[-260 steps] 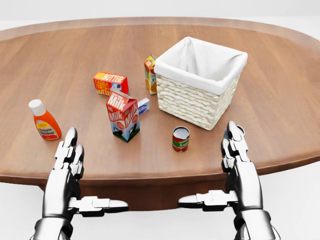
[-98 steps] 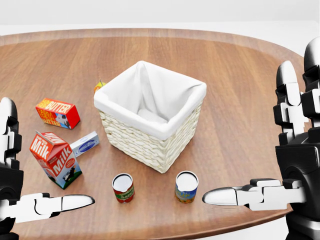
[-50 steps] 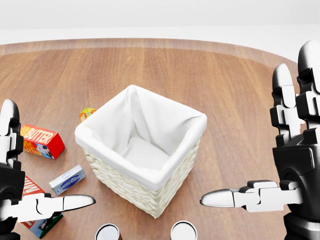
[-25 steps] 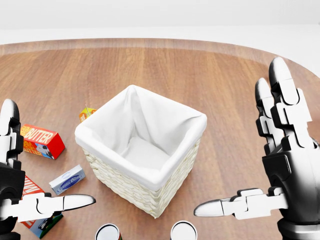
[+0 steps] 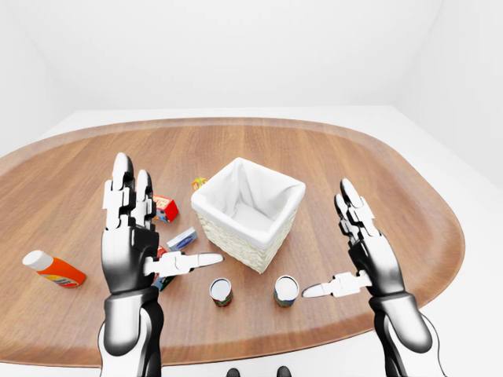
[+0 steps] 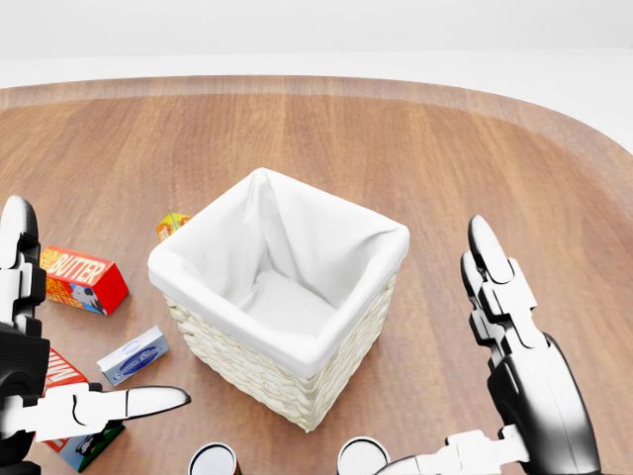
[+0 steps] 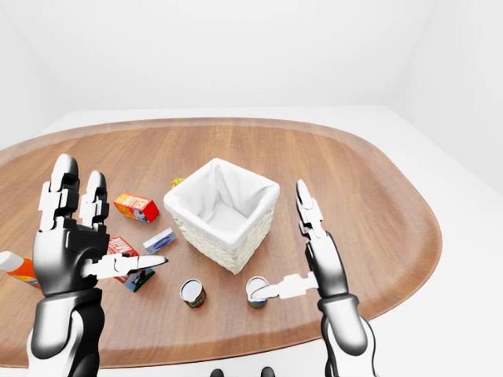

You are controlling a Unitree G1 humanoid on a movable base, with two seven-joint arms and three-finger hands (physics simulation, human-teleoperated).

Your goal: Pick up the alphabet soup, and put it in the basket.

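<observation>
The alphabet soup can [image 5: 285, 290], with a blue and yellow label, stands upright on the wooden table [image 5: 377, 181], just below the white-lined wicker basket [image 5: 233, 245]. In the head view only the can's top [image 6: 363, 457] shows, at the bottom edge. My right hand [image 5: 336, 253] is open, hovering right of the can. Its thumb points left and its tip reaches close to the can's rim. My left hand [image 5: 161, 234] is open too, raised at the left of the basket. Neither hand holds anything.
A red and green can [image 5: 222, 291] stands left of the soup. Further left lie a butter box [image 6: 84, 280], a small blue box [image 6: 133, 356], a milk carton [image 7: 124, 265] behind my left hand, a ketchup bottle [image 5: 51, 269] and an orange carton [image 6: 172, 224] behind the basket.
Over five seconds the camera closed in on the basket; it has since held still. In the last second my right hand dropped and tilted down, thumb reaching the soup can. Left hand unmoved.
</observation>
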